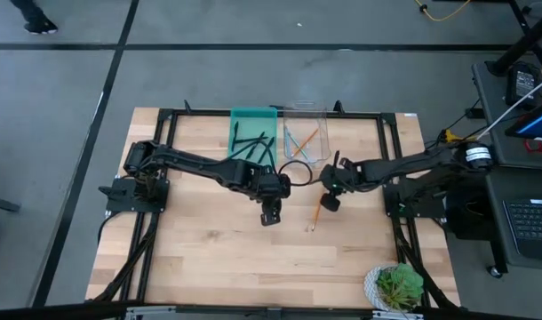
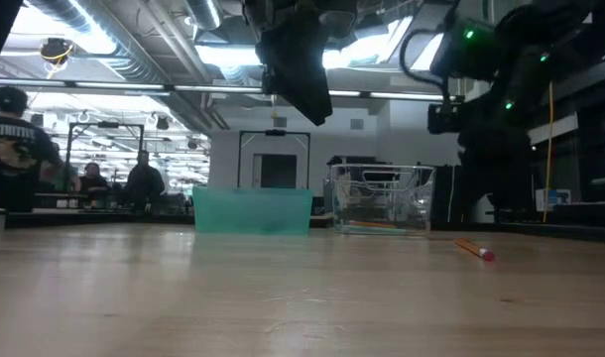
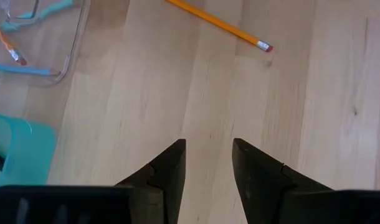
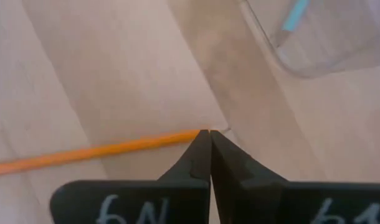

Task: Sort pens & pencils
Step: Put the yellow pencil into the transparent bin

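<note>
Wooden counter (image 1: pixel 209 240) nearly cleared — black pens (image 1: pixel 253 147) in the teal bin (image 1: pixel 253 114), three pencils (image 1: pixel 299 140) in the clear bin (image 1: pixel 305 108), one orange pencil (image 1: pixel 314 214) left loose by the right pincer (image 1: pixel 329 203), fully closed, empty — left pincer (image 1: pixel 269 216) part-open, empty.

Left end effector (image 3: pixel 209 165) agape over bare wood, orange pencil (image 3: pixel 218 25) beyond, perhaps untouched.
</note>
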`<state>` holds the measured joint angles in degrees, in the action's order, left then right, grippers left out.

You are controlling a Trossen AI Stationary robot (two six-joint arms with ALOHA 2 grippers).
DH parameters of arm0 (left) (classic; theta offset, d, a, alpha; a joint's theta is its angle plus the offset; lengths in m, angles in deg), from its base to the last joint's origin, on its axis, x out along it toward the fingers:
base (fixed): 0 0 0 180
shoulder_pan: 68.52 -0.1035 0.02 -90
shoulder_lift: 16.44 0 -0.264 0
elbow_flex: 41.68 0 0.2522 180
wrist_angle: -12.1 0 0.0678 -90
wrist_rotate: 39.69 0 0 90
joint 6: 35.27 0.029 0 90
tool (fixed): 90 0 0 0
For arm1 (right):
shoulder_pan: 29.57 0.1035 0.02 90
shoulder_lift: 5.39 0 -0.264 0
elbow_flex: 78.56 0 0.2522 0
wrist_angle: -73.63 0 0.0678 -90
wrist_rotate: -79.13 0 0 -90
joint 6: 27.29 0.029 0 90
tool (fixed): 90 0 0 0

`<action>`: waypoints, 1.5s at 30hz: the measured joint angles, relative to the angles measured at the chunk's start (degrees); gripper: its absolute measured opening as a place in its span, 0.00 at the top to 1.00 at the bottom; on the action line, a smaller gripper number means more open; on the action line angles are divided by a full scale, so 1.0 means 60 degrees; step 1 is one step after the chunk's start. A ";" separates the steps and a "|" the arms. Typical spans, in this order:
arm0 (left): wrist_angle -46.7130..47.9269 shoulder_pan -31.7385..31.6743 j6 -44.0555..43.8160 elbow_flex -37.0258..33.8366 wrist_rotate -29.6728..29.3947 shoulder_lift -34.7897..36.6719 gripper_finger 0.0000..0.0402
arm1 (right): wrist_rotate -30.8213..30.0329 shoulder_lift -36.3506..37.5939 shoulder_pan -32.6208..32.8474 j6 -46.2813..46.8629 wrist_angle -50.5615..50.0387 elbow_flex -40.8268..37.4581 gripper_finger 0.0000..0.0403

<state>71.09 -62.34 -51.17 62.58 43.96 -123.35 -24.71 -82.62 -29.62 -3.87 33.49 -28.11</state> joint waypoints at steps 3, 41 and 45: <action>0.0018 0.0055 0.0000 0.0000 -0.0029 0.0000 0.69 | 0.0142 -0.0298 -0.0189 -0.0139 0.0182 0.0000 0.99; 0.0013 0.0175 -0.0070 0.0000 -0.0032 0.0000 0.69 | 0.0200 -0.1289 -0.0832 -0.0524 0.1236 -0.0364 0.99; 0.0015 0.0175 -0.0069 0.0000 -0.0036 0.0000 0.69 | 0.0204 -0.1289 -0.0832 -0.0521 0.1232 -0.0364 0.99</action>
<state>71.18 -61.29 -51.59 62.58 43.74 -123.35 -23.49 -90.36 -34.61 -6.99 40.89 -30.29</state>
